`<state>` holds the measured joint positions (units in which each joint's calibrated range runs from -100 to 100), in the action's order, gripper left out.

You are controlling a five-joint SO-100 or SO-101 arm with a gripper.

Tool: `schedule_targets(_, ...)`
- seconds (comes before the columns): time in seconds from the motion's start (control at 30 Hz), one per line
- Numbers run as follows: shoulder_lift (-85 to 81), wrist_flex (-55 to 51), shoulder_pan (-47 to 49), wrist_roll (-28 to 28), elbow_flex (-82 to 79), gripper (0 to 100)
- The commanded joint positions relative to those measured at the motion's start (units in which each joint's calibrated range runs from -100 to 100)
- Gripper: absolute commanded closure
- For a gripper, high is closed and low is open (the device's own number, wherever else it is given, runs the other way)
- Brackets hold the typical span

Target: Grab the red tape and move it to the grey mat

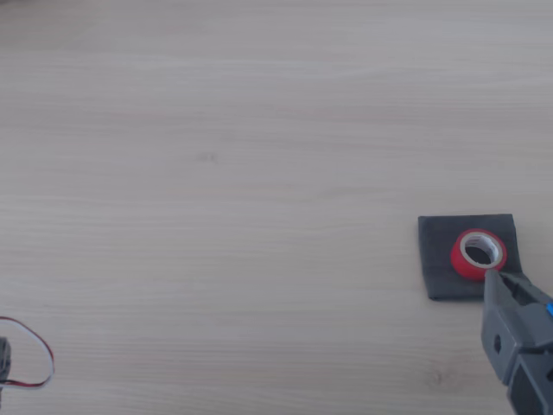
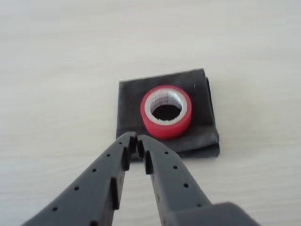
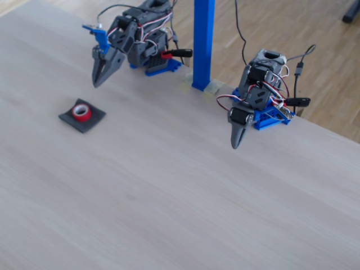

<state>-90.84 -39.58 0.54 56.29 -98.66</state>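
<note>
Red tape (image 2: 166,111) lies centred on grey mat (image 2: 132,100); closed gripper (image 2: 136,139) apparently clear.

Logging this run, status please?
Gripper shut, empty, clear of the roll. Red tape flat on grey mat. Nothing in the way.

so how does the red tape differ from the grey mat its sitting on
The red tape is a bright red ring with a whitish core and an open centre; the grey mat is a dark, roughly square folded cloth. The tape stands up from the surface, while the mat lies flat. The tape is smaller, covering only part of the mat. Both rest still, clear of the shut gripper.
</note>
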Motion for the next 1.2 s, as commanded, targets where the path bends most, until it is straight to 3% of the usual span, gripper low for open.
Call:
schedule_targets(0.0,-4.8,-10.0,0.1,0.2,-0.8,98)
schedule_targets(0.17,-8.1,-21.7,0.5,1.6,-0.6,98)
schedule_targets(0.57,-8.2,-35.7,0.0,2.1,-0.7,98)
schedule_targets(1.17,-7.6,-35.4,0.1,2.1,-0.6,98)
